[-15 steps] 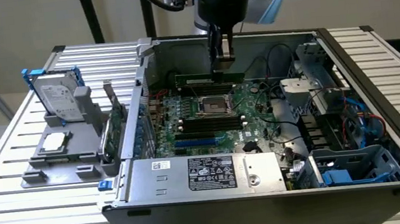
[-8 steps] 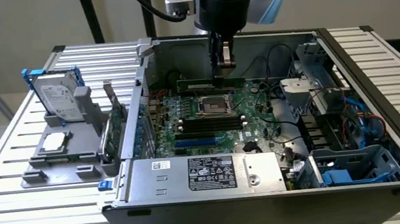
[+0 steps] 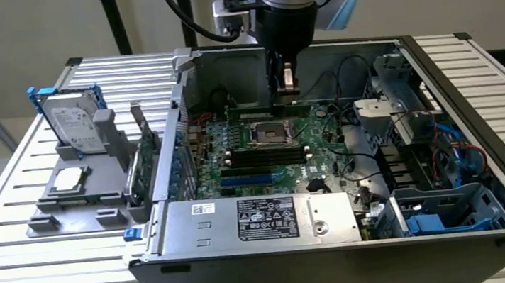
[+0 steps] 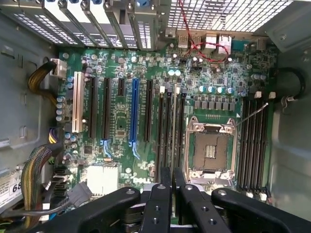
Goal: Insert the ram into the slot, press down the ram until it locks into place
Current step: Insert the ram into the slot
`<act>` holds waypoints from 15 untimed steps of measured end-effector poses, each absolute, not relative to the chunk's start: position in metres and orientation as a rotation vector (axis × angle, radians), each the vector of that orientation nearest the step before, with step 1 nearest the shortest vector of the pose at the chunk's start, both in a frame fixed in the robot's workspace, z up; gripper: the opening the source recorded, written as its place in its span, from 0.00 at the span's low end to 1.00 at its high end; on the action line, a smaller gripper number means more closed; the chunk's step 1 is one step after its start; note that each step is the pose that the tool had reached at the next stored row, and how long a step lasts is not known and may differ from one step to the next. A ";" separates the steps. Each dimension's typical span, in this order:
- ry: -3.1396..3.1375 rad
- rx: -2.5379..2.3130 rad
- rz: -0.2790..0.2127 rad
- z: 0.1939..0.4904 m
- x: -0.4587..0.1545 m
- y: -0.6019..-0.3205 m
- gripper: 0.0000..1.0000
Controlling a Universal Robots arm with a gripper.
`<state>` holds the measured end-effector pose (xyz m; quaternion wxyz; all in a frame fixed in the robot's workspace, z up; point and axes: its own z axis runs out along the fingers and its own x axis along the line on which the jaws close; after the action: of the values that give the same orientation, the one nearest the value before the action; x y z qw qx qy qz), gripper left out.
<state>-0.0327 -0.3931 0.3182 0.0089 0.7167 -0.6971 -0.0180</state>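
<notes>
Slatted aluminium table point(image 3: 21, 282) under an open computer case point(image 3: 343, 267), with a beige wall behind. The pincer point(image 3: 289, 93) hangs inside the case with its fingers pressed together, directly over the ram point(image 3: 259, 109) — which stands on edge among the memory slots point(image 4: 160, 131), beside the CPU socket point(image 4: 210, 150). Whether they touch, I cannot tell. The case walls are well apart from it. White "DELL" lettering sits on the motherboard point(image 4: 116, 121) near the fingertips — the power supply point(image 3: 205, 225) label is unreadable.
</notes>
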 end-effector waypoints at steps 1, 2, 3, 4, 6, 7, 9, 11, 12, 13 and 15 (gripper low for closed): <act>-2.178 2.239 -0.056 0.316 -0.033 -0.393 0.13; -2.177 2.239 -0.056 0.315 -0.033 -0.393 0.13; -2.178 2.239 -0.056 0.313 -0.033 -0.393 0.13; -2.178 2.239 -0.056 0.311 -0.033 -0.394 0.13; -2.178 2.239 -0.056 0.307 -0.033 -0.394 0.13; -2.177 2.239 -0.056 0.305 -0.033 -0.395 0.13; -2.178 2.239 -0.056 0.302 -0.033 -0.395 0.13; -2.178 2.239 -0.056 0.298 -0.033 -0.396 0.13; -2.178 2.239 -0.056 0.297 -0.033 -0.396 0.13; -2.178 2.239 -0.055 0.295 -0.033 -0.396 0.13; -2.178 2.239 -0.056 0.291 -0.033 -0.397 0.13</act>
<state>-0.0327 -0.3966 0.2909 0.0086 0.7167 -0.6971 -0.0178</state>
